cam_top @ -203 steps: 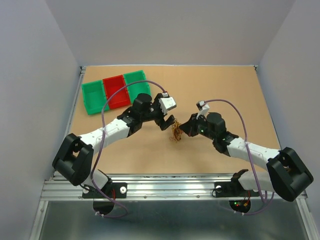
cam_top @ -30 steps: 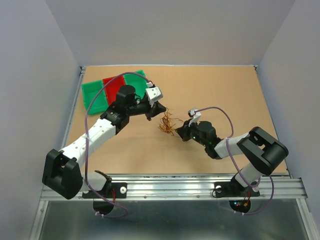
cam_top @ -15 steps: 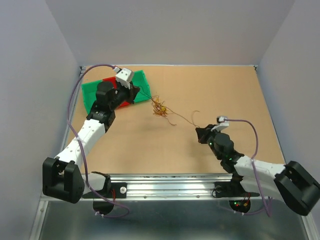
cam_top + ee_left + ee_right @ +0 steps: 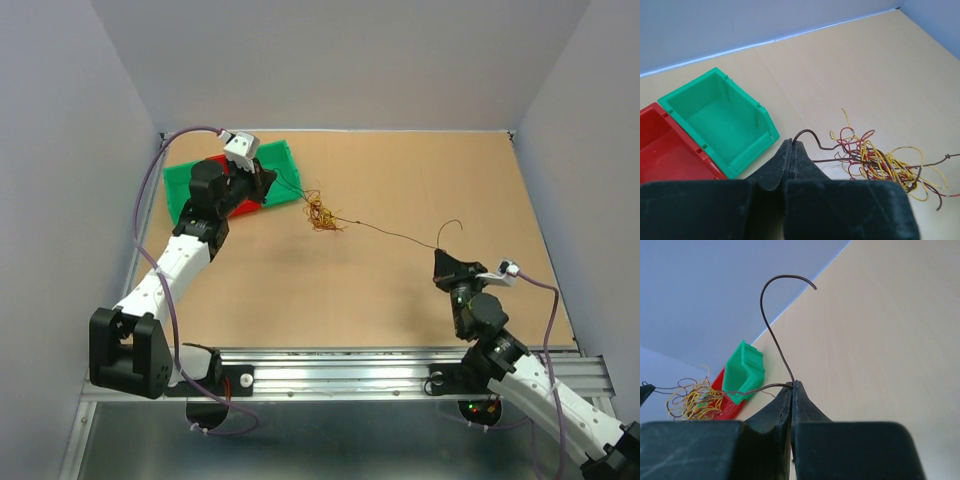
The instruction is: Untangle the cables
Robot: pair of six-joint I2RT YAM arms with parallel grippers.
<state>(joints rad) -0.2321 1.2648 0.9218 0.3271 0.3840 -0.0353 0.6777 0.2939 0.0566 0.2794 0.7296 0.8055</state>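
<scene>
**As the right arm backs off, one strand goes taut**

While the left fingers (image 4: pixel 268 180) sit over the green bin (image 4: pixel 287 160) much as they did half a second ago, the right fingers (image 4: pixel 440 258) have moved further from that bin, toward the near right of the counter (image 4: pixel 420 170). The long strand (image 4: pixel 390 233) they pull was loose and wavy then; now it runs nearly straight from the clump back to them.

The cables' clump (image 4: pixel 320 213) hangs in the air just right of the green bin, about where it was half a second ago. Nearly seven seconds ago it sat farther from the bin, mid-counter, with both arms crowded against it.

From the left wrist, the left fingers (image 4: pixel 789 150) are clenched tight on a short strand (image 4: pixel 810 134), dark brown, which arches up and runs into the clump (image 4: pixel 875 160) of yellow and red loops. The green bin (image 4: pixel 765 120) stands just left of the fingertips, the red bin (image 4: pixel 655 112) touching its far side.

From the right wrist, the right fingers (image 4: pixel 793 385) are clenched on the long strand (image 4: pixel 771 335); its free end curls up in a hook above them, and the rest leads off to the clump (image 4: pixel 690 400) in front of the green bin (image 4: pixel 747 372).

Whether both arms hold one and the same wire cannot be told through the clump.
</scene>
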